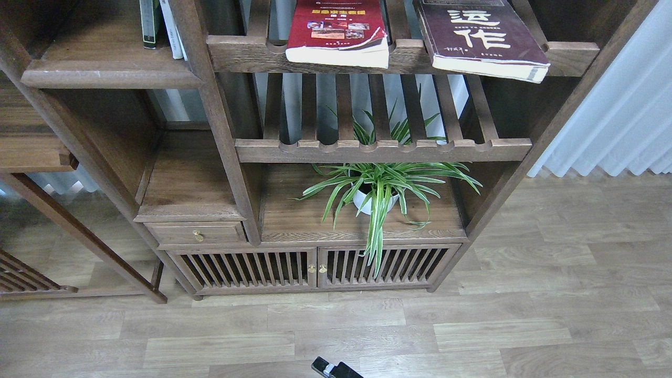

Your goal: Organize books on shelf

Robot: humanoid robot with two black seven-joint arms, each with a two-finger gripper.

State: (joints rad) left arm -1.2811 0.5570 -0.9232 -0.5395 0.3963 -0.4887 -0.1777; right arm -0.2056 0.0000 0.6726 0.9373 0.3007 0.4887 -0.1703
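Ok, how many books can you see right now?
4: a red book and a maroon book flat on the top slatted rack, a green book and a pale book upright upper left. Others may be cropped.

Wood-plank floor [472, 325], white curtain [619, 121] at rt.

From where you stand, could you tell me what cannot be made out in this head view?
- Red book and maroon book: far ends cut off by the top edge.
- Pale book standing on the solid shelf: only its lower part shows.
- Dark part at the bottom edge: mostly cut off; neither gripper can be identified.
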